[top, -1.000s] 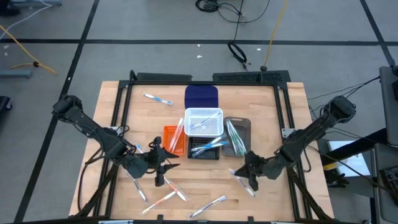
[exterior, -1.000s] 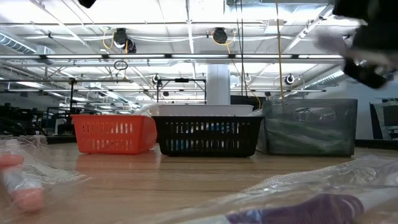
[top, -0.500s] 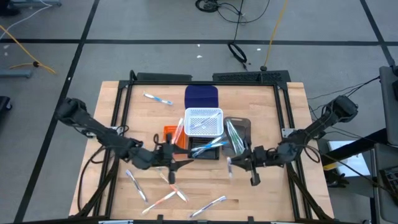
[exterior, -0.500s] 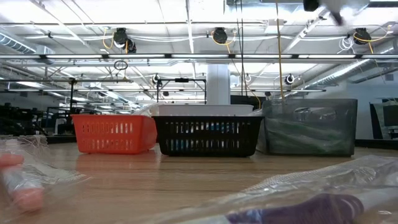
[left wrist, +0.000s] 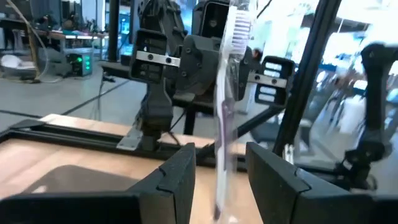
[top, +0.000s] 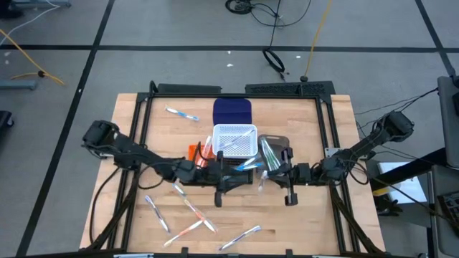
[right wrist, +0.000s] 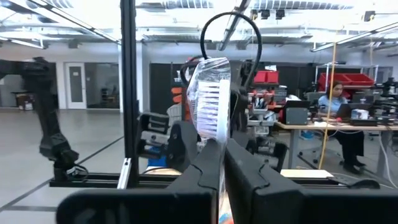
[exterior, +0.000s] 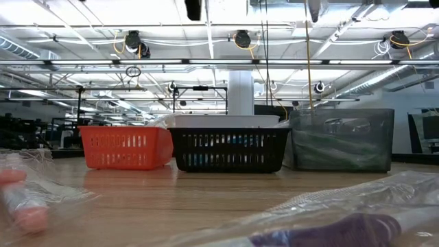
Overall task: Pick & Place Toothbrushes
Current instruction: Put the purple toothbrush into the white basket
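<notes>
My left gripper [top: 228, 180] hovers level over the black bin [top: 237, 174], part open and empty. My right gripper [top: 267, 179], facing it by the grey bin [top: 276, 154], is shut on a wrapped toothbrush [right wrist: 211, 102] with white bristles. Several more toothbrushes [top: 190, 208] lie flat on the near part of the table, and one [top: 183, 113] lies at the far left. Toothbrushes also lie in the orange [top: 195, 153], white [top: 235, 140], black and grey bins. My left gripper has nothing between its two parted fingers yet, which reach out level toward the toothbrush. The brush stands upright, lifted clear; the left fingers do not touch it yet. My right gripper pinches the toothbrush's handle [right wrist: 221, 163] just below the head between its two shut fingers, through the clear wrapper. The fingers lie across the brush. The brush stands upright above them, lifted clear of the table.
A navy bin [top: 233, 111] stands behind the white one. A black frame [top: 143, 122] borders the wooden table. In the low view, two wrapped toothbrushes [exterior: 329, 230] lie blurred close to the camera, in front of the row of bins [exterior: 228, 149].
My left gripper has swung from the near left toward the bins, tipping a little further up to level, still empty. My right gripper has risen and gone toward the far left, toward the bins, rolling and tipping up until level, carrying its toothbrush clear of the table.
</notes>
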`<control>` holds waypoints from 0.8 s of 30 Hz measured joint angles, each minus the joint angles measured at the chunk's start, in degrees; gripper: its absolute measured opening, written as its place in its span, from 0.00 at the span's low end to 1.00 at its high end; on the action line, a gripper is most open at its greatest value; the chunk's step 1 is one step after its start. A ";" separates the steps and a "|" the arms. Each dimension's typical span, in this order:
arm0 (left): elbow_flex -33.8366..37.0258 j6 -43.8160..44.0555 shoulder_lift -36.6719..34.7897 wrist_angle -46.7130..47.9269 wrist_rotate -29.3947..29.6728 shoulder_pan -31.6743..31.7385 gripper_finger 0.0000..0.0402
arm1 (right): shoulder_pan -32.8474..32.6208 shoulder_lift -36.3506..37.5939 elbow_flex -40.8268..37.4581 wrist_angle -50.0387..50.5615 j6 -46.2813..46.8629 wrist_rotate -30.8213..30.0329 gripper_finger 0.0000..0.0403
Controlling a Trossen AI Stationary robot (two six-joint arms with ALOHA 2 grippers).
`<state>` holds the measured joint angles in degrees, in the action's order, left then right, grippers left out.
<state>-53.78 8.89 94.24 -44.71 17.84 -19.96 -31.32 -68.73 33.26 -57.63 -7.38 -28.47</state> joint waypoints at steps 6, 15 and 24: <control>0.00 4.52 4.44 -6.76 -7.41 3.01 0.36 | 1.69 -0.24 0.00 0.06 0.25 0.04 0.00; 0.02 6.60 6.02 -7.79 -9.88 4.21 0.36 | 4.14 -2.54 -0.02 -1.76 0.67 0.22 0.00; 0.02 3.79 5.99 -7.85 -7.46 4.58 0.36 | 6.57 -4.38 -0.02 -5.72 2.14 5.14 0.00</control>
<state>-53.76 12.68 100.22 -52.57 10.38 -15.38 -24.74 -73.11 33.23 -63.36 -5.23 -23.33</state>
